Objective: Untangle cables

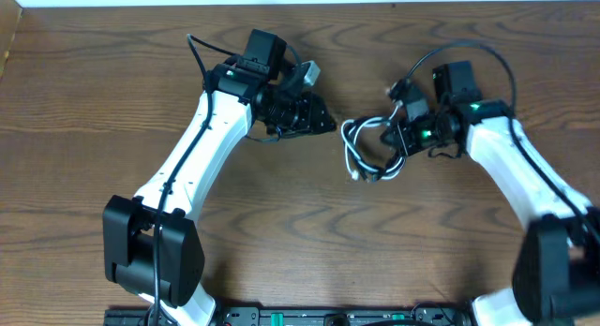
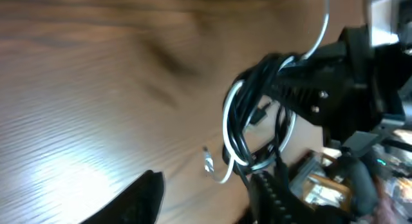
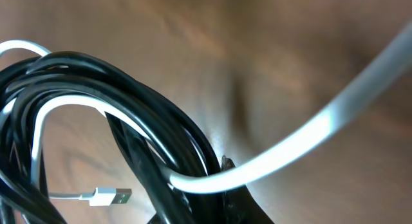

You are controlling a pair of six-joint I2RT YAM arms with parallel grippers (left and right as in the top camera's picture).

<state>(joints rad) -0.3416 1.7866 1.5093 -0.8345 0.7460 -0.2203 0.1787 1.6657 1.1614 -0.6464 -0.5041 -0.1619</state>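
From above, the tangled bundle of thin black and white cords (image 1: 367, 150) sits at the right gripper (image 1: 403, 134). That gripper appears closed on the upper loops, while the lower loops trail toward the brown wooden worktop (image 1: 94, 129). The left gripper (image 1: 323, 123) points at the bundle from the opposite side, apart from it.

In the left wrist view, the left gripper's jaws stand wide and empty, with the bundle straight ahead of them. A small white plug with a metal tip (image 2: 208, 163) dangles on the side of the bundle nearest this gripper.

The right wrist view shows black coils wrapped over a white strand, with the plug below. The fingers are mostly hidden, so the hold is a judgement.

The cords look light, limp and smooth, so loops will likely sag and slide. The stiff plug end seems the best place to take hold, and a hard pull could tighten the knot.
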